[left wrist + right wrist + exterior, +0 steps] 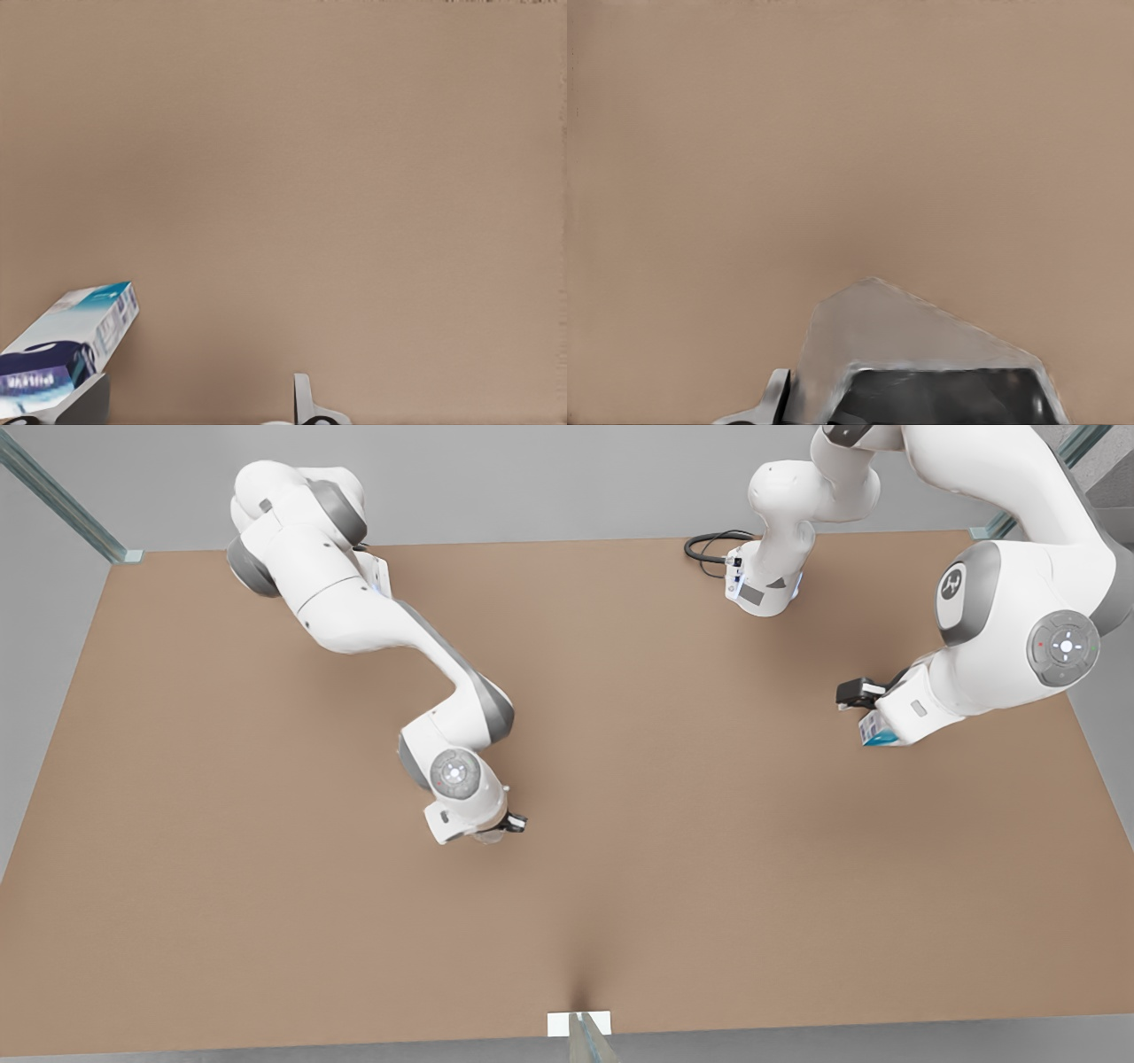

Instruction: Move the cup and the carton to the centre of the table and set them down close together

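Note:
The silver-grey faceted cup (pixel 921 354) sits between the fingers of my right gripper (pixel 921 412), and one finger (pixel 776 396) presses its side. In the front view this gripper (pixel 493 830) hangs left of the table's middle, with a sliver of the cup (pixel 485 836) under it. The white carton (pixel 71 341) with teal and dark blue print lies tilted against one finger (pixel 89 398) of my left gripper (pixel 195 409), whose fingers stand wide apart. On the front view's right the carton (pixel 875 732) peeks out beneath that gripper (pixel 879 719).
The brown table (pixel 620 868) stretches wide between the two arms. A black cable (pixel 709 545) coils by one arm's base at the far edge. Metal frame posts stand at the corners and at the near edge (pixel 580 1036).

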### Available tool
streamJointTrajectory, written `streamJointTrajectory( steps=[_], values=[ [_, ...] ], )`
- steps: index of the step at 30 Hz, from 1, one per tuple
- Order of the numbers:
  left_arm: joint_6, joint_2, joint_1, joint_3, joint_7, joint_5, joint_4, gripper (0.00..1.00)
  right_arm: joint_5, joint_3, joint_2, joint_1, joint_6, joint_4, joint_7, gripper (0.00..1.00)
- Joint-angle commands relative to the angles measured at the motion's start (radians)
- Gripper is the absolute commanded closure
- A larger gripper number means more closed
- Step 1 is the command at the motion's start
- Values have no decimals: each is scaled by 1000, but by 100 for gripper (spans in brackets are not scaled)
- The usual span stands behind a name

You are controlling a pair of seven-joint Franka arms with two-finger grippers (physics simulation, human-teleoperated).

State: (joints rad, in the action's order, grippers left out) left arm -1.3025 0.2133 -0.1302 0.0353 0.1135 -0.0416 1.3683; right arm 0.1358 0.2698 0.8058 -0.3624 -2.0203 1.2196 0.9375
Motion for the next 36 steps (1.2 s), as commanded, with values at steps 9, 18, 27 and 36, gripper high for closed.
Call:
streamJointTrajectory(
  steps=[9, 18, 27, 36],
  values=[
    [0, -5, 0, 0, -2, 2, -15, 0, -18, -109, 199, -190, -78, -278, -6, 79],
    [11, -6, 3, 23, 2, 6, 9, 0, -94, -89, 202, -233, -67, -267, -68, 79],
    [9, -2, 4, 23, 0, 8, 9, 0, 8, -89, 204, -285, 18, -246, -100, 79],
    [8, 0, 4, 25, -2, 9, 9, 0, 30, -87, 202, -291, 14, -221, -106, 0]
  ],
)
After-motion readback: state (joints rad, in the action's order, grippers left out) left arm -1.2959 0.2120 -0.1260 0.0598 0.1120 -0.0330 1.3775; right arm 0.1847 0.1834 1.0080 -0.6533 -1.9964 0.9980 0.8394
